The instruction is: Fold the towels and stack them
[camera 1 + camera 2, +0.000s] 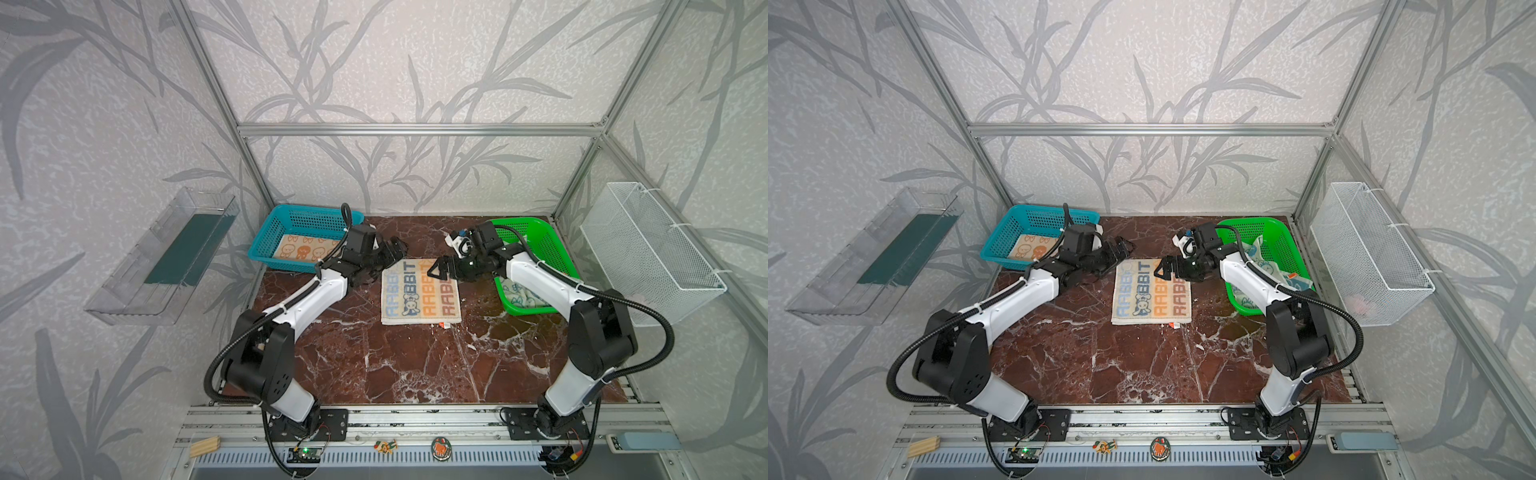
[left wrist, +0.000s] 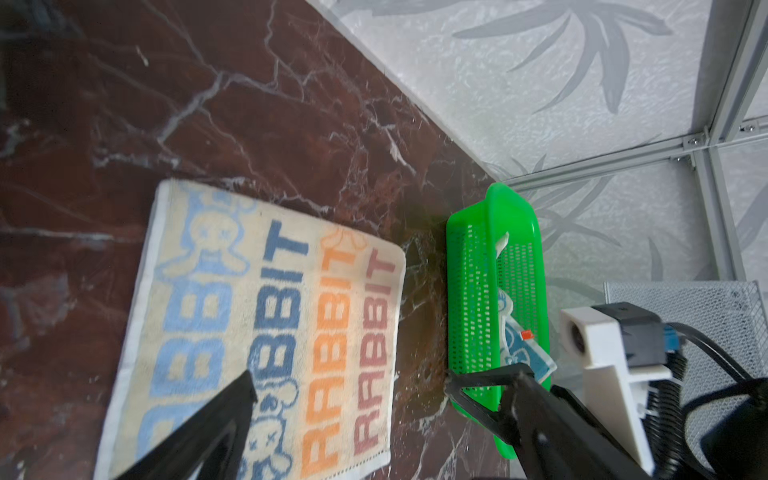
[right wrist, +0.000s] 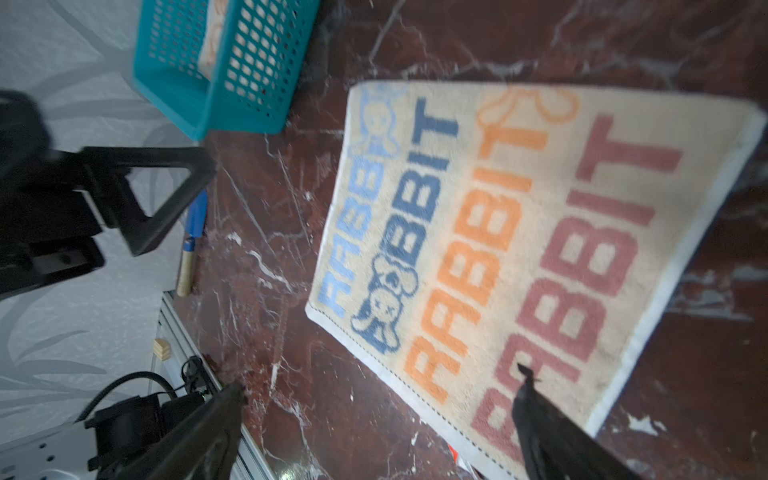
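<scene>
Wide and empty, the left gripper sits near the upper left corner of the cream terry towel with blue, orange and brown "RABBIT" stripes. In both top views this towel lies flat at the middle of the dark red marble counter. The right gripper, equally wide and empty, is over the towel's upper right corner. Left of centre, a teal plastic basket holds a flat cream towel with orange bunnies. Right of centre, a green plastic basket holds a crumpled cream towel with blue bunnies.

In the left wrist view, the left gripper shows two black fingers far apart at the bottom of the frame. One is over the striped towel, the other before the green basket, where the blue-bunny towel shows.

In the right wrist view, the right gripper is spread at the bottom edge. The striped towel fills the right half and the teal basket sits at upper left.
</scene>
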Tool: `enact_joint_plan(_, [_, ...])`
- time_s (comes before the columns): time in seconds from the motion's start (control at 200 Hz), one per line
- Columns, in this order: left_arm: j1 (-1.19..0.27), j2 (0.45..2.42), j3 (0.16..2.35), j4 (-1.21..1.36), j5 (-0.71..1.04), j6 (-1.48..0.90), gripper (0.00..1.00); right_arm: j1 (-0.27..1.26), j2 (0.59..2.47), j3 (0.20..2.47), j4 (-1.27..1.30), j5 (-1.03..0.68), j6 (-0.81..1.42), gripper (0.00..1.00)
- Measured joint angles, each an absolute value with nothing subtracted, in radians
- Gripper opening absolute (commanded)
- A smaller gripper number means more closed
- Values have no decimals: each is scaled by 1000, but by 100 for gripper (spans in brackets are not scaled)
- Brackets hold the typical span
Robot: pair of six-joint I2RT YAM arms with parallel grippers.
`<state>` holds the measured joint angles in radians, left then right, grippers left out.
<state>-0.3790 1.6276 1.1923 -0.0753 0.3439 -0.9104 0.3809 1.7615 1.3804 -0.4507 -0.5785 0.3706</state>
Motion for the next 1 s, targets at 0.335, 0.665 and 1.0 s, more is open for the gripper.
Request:
enact_joint_plan(0.335, [-351, 2023, 1436, -104, 458, -912, 99, 315, 2154, 1707, -394, -667, 470, 99])
enact_joint_plan(0.665, [-310, 2146, 1500, -97, 493, -916, 99, 307, 2311, 1824, -350, -743, 533, 99])
enact_joint_plan(1.0, [-270, 2170, 1497, -72, 501, -907, 99, 249, 2376, 1827, -328, -789, 530, 99])
